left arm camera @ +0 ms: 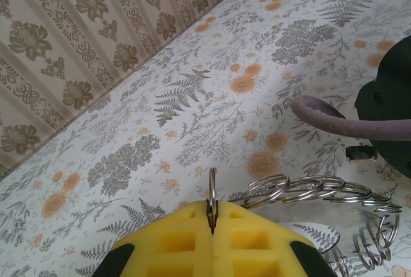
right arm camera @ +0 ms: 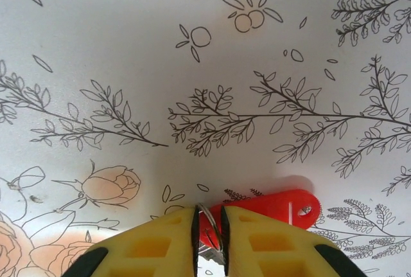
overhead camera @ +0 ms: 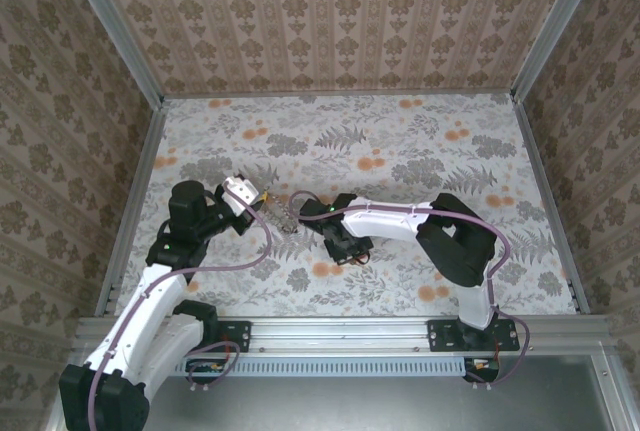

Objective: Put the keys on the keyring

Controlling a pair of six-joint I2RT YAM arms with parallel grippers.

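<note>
1. Silvery-grey wire loops of the keyring point(left arm camera: 308, 190) fan out in a curving coil over the floral table point(left arm camera: 192, 97) in the left wrist view. One thin loop stands upright and edge-on at the tip of the left gripper point(left arm camera: 211, 216).
2. That claw's yellow fingers point(left arm camera: 176, 238) are pressed together on the upright loop, with no gap showing on either side of the wire.
3. To the right of the coil, a purple cable point(left arm camera: 334, 121) arcs across in front of the black body of the other arm point(left arm camera: 392, 110).
4. The right wrist view shows the right gripper point(right arm camera: 209, 216) low over the table, its yellow pads nearly closed. They sit around the head end of a red key point(right arm camera: 276, 205) together with a thin silvery loop.
5. The red key juts out to the right of the fingertips, lying flat, a small hole visible near its far end and its shadow close under it.
6. From overhead, both arms reach inward and their grippers are a short way apart near the table's centre, the keyring between them, well away from the patterned walls point(overhead camera: 340, 11).
</note>
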